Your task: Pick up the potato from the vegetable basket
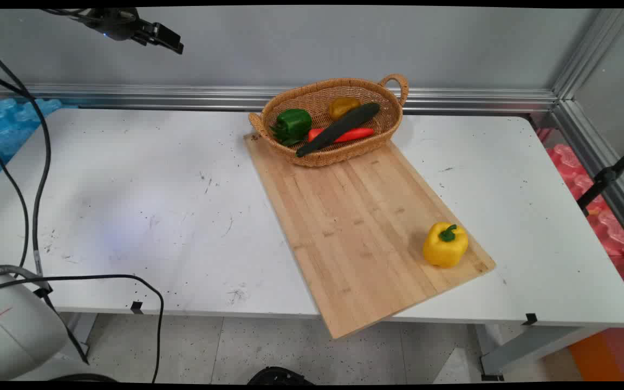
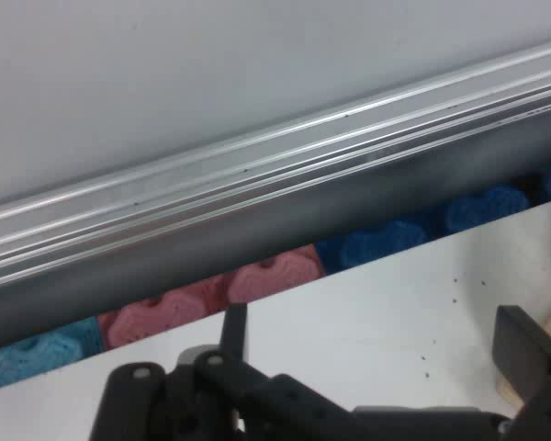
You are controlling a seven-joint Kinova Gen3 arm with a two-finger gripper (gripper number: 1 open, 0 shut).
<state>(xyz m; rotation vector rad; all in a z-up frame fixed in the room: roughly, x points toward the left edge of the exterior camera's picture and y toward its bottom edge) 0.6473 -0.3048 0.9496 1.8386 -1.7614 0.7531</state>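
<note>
Yellow bell pepper (image 1: 445, 245): lower right of frame, upright on the near right corner of the bamboo cutting board (image 1: 355, 216). Board: laid diagonally on the white table (image 1: 128, 206), near end overhanging the edge. Wicker basket (image 1: 333, 122): on the board's far end, holding a green pepper (image 1: 293, 124), cucumber (image 1: 339, 129), red chili pepper and a yellowish vegetable (image 1: 343, 106). No legible writing. Gripper (image 1: 166, 39): raised high at upper left, fingers wide apart, holding nothing.

The main view looks down from above the table's (image 1: 144, 216) near side toward the wall. The hand view looks along the gripper (image 2: 376, 367), raised high, facing the table's far edge and rail (image 2: 257, 175), which both views share.
</note>
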